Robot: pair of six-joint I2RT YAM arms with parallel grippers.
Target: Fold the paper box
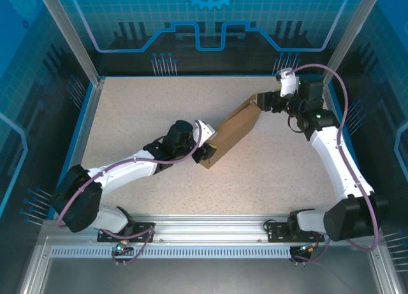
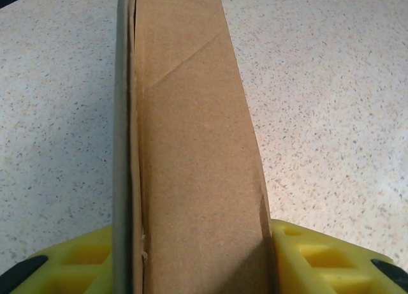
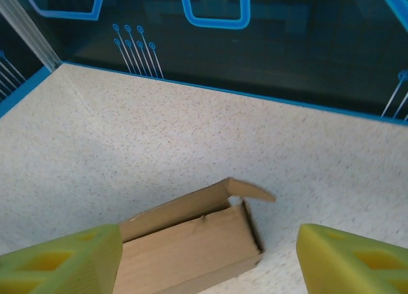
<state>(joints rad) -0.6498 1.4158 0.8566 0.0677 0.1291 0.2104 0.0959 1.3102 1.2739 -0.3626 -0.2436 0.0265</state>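
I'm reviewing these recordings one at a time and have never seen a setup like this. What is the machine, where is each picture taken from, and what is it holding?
This is a pair of robot arms bolted at the near edge of a speckled table. The overhead picture looks down from behind them: left arm on the left, right arm on the right. The other two come from a camera on each wrist, its yellow jaws at the bottom. On the table lies a brown paper box, diagonally between the arms. The left jaws are shut on its near end. The right jaws stand open over the far end, where a flap sticks out.
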